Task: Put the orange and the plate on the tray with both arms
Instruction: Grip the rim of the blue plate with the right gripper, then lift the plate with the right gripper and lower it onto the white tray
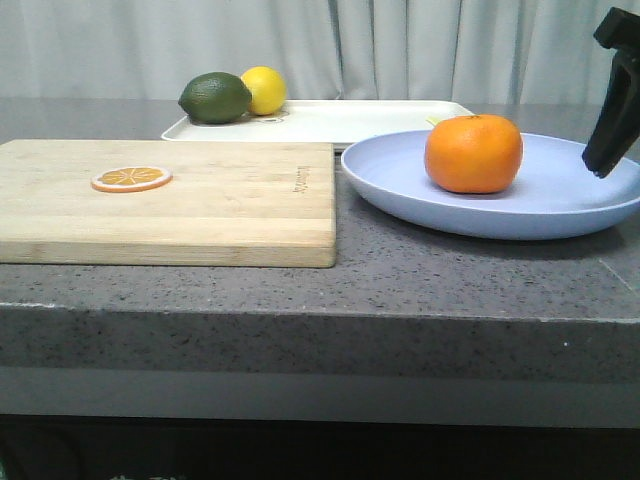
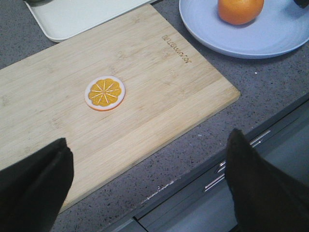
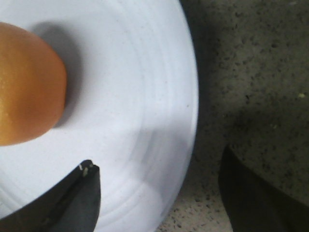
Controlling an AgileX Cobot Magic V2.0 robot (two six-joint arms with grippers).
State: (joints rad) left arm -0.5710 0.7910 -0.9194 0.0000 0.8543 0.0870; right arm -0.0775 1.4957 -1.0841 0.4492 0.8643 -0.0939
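From the front, the orange (image 1: 473, 153) sits on the plate (image 1: 560, 205), slightly toward the plate's left half. The plate rests on the grey tabletop (image 1: 400, 280) near its right edge. Behind it, toward the far edge, lies the tray (image 1: 370, 118), partly hidden by the plate's far rim; a dark green avocado (image 1: 215, 98) and a yellow lemon (image 1: 265, 90) sit at the tray's far left corner. A wooden cutting board (image 1: 200, 205) fills the left part of the tabletop, just beside the plate, with a flat orange slice (image 1: 131, 179) on it. The right gripper (image 1: 612, 140) hangs over the plate's right side, its tip close above the rim.

In the left wrist view, the left gripper (image 2: 145, 183) hovers above the near edge of the tabletop, its two fingers (image 2: 34, 188) spread wide and holding nothing. Below it are the cutting board (image 2: 159, 96) and the orange slice (image 2: 105, 93); the plate (image 2: 256, 41) with the orange (image 2: 240, 9) and a corner of the tray (image 2: 72, 19) lie beyond.

In the right wrist view, the right gripper (image 3: 159, 193) is spread apart and straddles the plate's (image 3: 145, 96) rim: one finger (image 3: 72, 203) is over the plate's inside, the other over the bare tabletop (image 3: 251, 72) outside. Whether either touches the rim cannot be told. The orange (image 3: 26, 87) rests on the plate, apart from the fingers.
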